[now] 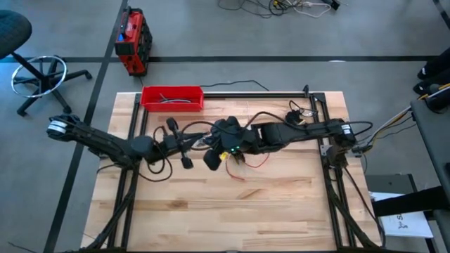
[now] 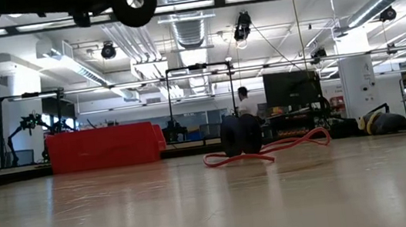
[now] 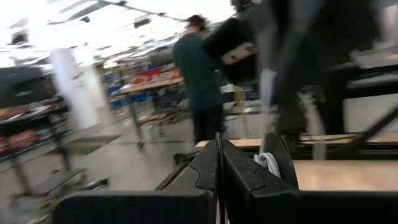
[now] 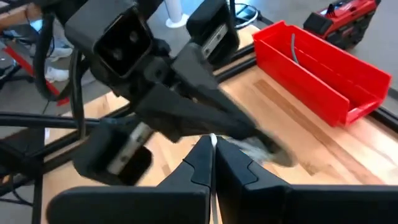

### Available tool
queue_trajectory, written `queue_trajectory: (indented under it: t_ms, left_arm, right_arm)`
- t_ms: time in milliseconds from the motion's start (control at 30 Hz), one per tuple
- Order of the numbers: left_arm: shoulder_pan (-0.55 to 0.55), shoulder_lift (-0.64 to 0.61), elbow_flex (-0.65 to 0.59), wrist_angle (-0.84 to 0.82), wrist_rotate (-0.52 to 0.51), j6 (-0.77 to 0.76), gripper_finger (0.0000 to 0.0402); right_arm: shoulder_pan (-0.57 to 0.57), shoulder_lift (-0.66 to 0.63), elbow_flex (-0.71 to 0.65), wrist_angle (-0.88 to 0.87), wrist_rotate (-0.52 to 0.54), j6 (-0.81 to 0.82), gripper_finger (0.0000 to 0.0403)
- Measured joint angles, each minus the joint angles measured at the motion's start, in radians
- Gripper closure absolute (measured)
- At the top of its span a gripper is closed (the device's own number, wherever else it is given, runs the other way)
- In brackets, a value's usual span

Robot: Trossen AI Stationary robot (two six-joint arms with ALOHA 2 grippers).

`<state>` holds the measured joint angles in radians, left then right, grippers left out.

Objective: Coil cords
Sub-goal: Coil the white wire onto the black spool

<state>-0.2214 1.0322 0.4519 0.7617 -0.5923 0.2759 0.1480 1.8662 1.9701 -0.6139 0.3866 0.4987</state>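
The left gripper (image 3: 219, 163) has its two dark fingers closed on the rim of a round black spool of thin white cord (image 3: 268, 163), above the middle of the pale wooden table (image 1: 281, 204). The right gripper (image 4: 213, 163) meets it there, its two fingers pinched on the white cord (image 4: 212, 186). One thin red cord (image 2: 270, 150) lies looped on the tabletop just beside them, with two round black disc-shaped pieces (image 2: 240, 135) standing at it. One red plastic tray (image 1: 172, 98) sits at the table's far edge. One person (image 3: 200, 81) stands beyond the table.
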Motion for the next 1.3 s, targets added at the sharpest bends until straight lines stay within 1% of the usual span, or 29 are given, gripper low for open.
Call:
queue_trajectory:
  t_ms: [100,200,267,467,533,633,800,867,1033,1167,1300]
  left_arm:
    - [0.0,0.043,0.026,-0.002,-0.078,-0.016,0.0401]
    - [0.0,0.069,0.041,-0.003,-0.136,-0.081,0.0401]
    - [0.0,0.065,0.043,-0.005,-0.155,-0.124,0.0401]
    - [0.005,0.032,0.039,0.007,-0.162,-0.278,0.0401]
    - [0.005,0.028,0.036,0.01,-0.162,-0.311,0.0401]
    - [0.005,0.024,0.035,0.028,-0.163,-0.364,0.0401]
    - [0.005,0.017,0.005,0.138,-0.163,-0.377,0.0401]
    - [0.005,0.004,-0.013,0.19,-0.144,-0.388,0.0401]
    - [0.004,-0.018,-0.072,0.366,-0.061,-0.428,0.0401]
    - [0.004,-0.045,-0.109,0.476,0.03,-0.466,0.0401]
    - [0.003,-0.078,-0.126,0.535,0.142,-0.489,0.0401]
  right_arm:
    - [-0.004,0.029,0.0,0.052,0.001,-0.003,0.0403]
    - [-0.007,0.058,0.0,0.087,0.007,-0.031,0.0403]
    - [-0.007,0.07,0.0,0.105,0.005,-0.049,0.0403]
    - [-0.006,0.098,0.002,0.171,0.0,-0.065,0.04]
    - [-0.005,0.107,-0.001,0.169,0.0,-0.067,0.0389]
    - [0.002,0.114,-0.004,0.168,0.002,-0.093,0.0363]
    - [0.027,0.127,-0.01,0.185,0.006,-0.152,0.0316]
    - [0.04,0.138,-0.01,0.195,0.015,-0.186,0.03]
    - [0.083,0.166,-0.011,0.223,0.087,-0.274,0.0274]
    - [0.117,0.193,-0.011,0.284,0.163,-0.351,0.0271]
    - [0.142,0.229,-0.011,0.36,0.245,-0.439,0.028]
